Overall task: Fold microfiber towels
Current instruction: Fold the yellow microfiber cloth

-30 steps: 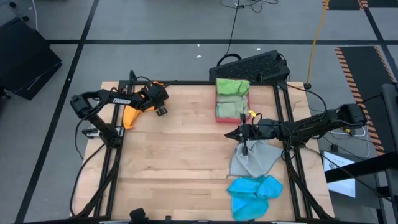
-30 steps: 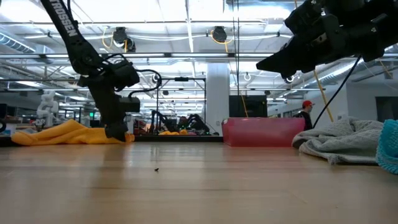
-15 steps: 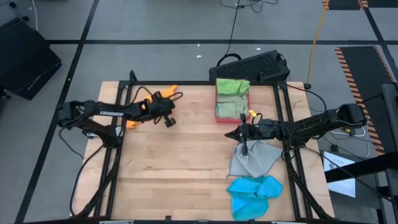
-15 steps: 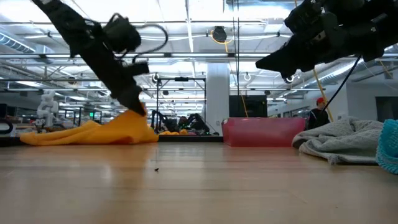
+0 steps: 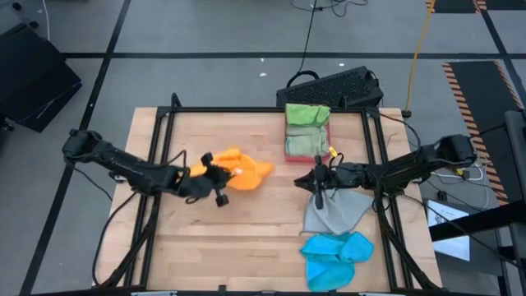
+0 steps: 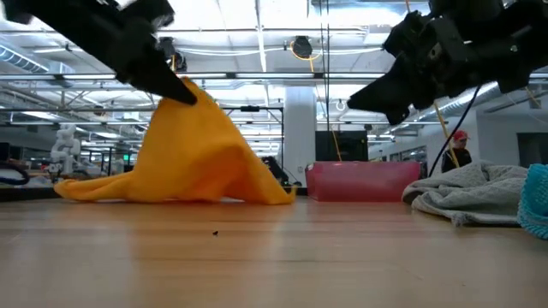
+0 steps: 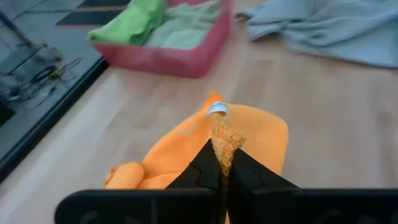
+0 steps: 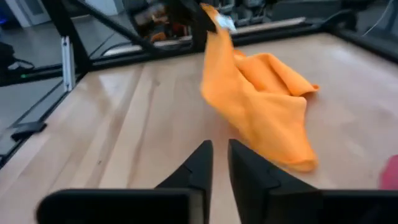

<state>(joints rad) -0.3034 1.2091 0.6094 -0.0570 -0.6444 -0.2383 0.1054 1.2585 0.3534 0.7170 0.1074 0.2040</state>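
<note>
On the wooden table (image 5: 238,230), green towels (image 5: 306,115) already lie in the pink-red tray (image 5: 304,148) at the far side. The grey towel (image 5: 333,210) and blue towel (image 5: 335,256) wait crumpled at the near right. The left gripper (image 5: 215,173) pinches a corner of the orange towel (image 5: 238,173) at the centre, lifting it. The right gripper (image 5: 319,182) hovers beside the grey towel with its fingers a little apart, empty.

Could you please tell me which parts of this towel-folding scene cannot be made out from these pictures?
- Left gripper tips on the orange towel: in the high view the arm covers them.
- Blue towel: low view's edge cuts it off.
- Pink tray contents: low view, hidden behind its wall.
- Grey towel: high view, partly under the right gripper.
- Person: low view, too small and partly behind cables.
</note>
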